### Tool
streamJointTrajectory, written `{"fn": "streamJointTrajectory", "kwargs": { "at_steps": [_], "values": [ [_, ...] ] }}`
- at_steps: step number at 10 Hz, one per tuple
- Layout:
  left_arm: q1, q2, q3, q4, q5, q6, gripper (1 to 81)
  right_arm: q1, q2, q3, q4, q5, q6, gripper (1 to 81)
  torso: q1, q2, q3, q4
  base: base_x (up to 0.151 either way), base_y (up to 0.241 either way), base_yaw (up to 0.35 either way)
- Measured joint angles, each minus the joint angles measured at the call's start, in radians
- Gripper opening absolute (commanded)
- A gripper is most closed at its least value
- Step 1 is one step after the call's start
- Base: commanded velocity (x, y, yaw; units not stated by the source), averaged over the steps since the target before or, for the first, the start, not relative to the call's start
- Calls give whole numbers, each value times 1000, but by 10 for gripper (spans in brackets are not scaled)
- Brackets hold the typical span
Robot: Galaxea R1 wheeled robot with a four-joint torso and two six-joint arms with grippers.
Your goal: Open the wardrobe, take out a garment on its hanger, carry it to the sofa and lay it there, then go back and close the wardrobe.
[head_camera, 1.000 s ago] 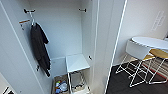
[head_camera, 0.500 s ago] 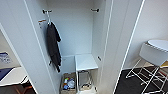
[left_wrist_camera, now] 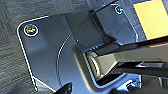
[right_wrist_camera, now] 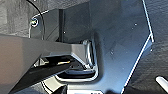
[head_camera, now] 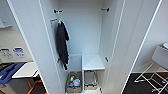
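Note:
The white wardrobe (head_camera: 85,32) stands open straight ahead, its left door (head_camera: 30,45) and right door (head_camera: 132,45) swung out toward me. Inside, a black piece of clothing (head_camera: 62,43) hangs down the left side from near the top rail bracket (head_camera: 58,11). The rest of the hanging space beside it is bare white wall. In the left wrist view my left gripper (left_wrist_camera: 65,89) is a dark tip low over the robot's own base plate. My right gripper (right_wrist_camera: 62,89) looks the same in the right wrist view. Neither touches anything of the wardrobe.
A white shelf box (head_camera: 93,62) sits low in the wardrobe, above a woven basket (head_camera: 73,83) of small items and a wire basket (head_camera: 90,80). A white table (head_camera: 25,70) with something blue (head_camera: 8,71) is at the left. White chair frames (head_camera: 152,77) stand on dark floor at the right.
The whole head picture has shifted: the camera has turned, so the wardrobe's inside is centred, and the chairs have slid to the right edge.

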Motion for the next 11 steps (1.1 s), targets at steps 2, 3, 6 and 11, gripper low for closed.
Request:
{"fn": "streamJointTrajectory", "kwargs": {
  "at_steps": [2,3,6,11],
  "values": [
    [2,0,0,0,0,0,811,1,-1,0,0,3,0,811,0,0,0,0,0,0,0],
    [-1,0,0,0,0,0,811,-2,1,0,0,2,0,811,0,0,0,0,0,0,0],
    [-2,0,0,-1,0,0,811,-2,1,0,0,2,0,811,0,0,0,0,0,0,0],
    [20,-8,-2,-181,82,-108,811,6,1,0,-1,1,0,811,0,0,0,0,0,0,0]
  ]
}}
